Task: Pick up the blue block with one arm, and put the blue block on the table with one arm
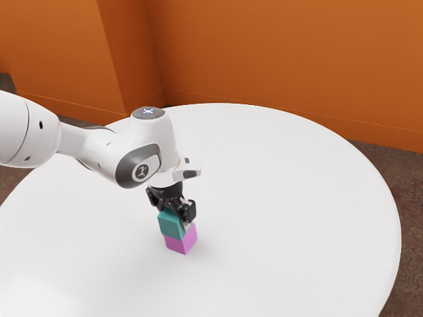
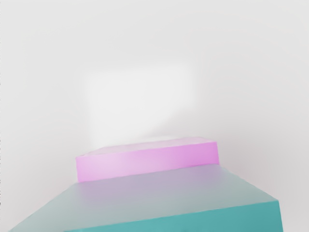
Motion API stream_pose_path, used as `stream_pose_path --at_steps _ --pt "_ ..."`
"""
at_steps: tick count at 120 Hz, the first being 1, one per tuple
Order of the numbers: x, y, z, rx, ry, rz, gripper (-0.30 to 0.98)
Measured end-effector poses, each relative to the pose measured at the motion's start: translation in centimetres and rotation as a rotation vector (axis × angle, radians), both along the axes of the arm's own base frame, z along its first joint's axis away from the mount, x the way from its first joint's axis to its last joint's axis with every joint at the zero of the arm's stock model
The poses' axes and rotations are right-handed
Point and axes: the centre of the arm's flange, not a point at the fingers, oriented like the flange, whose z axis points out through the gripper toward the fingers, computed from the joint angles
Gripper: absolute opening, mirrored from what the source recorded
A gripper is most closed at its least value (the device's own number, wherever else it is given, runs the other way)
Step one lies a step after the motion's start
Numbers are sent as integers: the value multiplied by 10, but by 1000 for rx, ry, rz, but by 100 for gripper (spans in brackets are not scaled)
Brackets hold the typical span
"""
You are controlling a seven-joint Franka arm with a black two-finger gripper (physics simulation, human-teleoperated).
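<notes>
The gripper (image 1: 177,207) is low over the table, right at the top of the blue block (image 1: 173,224), which looks teal. That block sits at the upper side of a pink block (image 1: 180,240), slightly offset from it toward the exterior view's left. The two blocks touch. In the wrist view the blue block (image 2: 183,193) is large and close under the hand, with the pink block (image 2: 149,162) showing beyond its edge. Part of the blue block is hidden by the gripper, and its grasp cannot be made out.
A round white table (image 1: 291,198) surrounds the blocks on all sides. Behind its far edge rises an orange wall (image 1: 284,59). The arm reaches in over the table from the exterior view's left.
</notes>
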Motion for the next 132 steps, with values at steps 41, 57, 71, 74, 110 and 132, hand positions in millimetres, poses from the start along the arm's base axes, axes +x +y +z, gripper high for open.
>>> stream_pose_path --at_steps 41,57,71,74,110,132 --pt "50 -3 60 4 -139 2 38" --pt "144 -5 58 3 -186 8 38" --pt "171 -6 3 9 -118 10 38" --pt "174 -6 -8 10 -105 10 38" --pt "178 -8 -40 14 -49 1 49" --pt "154 -7 70 15 -158 -10 59"
